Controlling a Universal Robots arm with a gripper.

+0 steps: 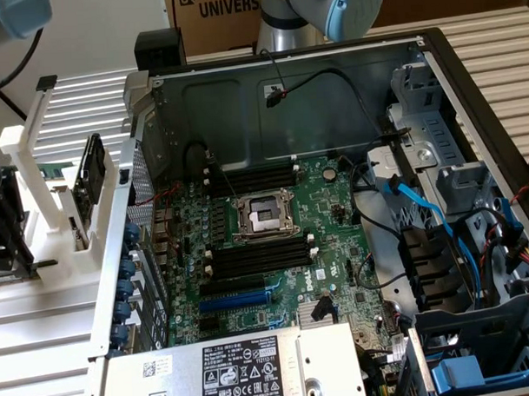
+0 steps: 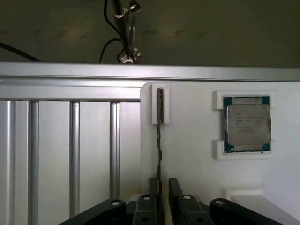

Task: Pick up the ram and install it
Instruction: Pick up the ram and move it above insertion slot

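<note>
The gripper point(image 2: 161, 187) points down. Its two black fingers point(image 2: 153, 187) stand apart, open, with a thin gap between them. In the exterior view the gripper is at nine o'clock, by the edge. The grey arm point(image 1: 323, 13) bends at twelve o'clock, with one more joint point(image 1: 15, 14) at eleven o'clock.

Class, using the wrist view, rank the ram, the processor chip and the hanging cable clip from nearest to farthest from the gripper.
1. Ram: edge-on in the white holder's slot, reaching between the fingers of the gripper.
2. Processor chip: in its recess on the same holder.
3. Hanging cable clip: beyond the silver rail.
</note>
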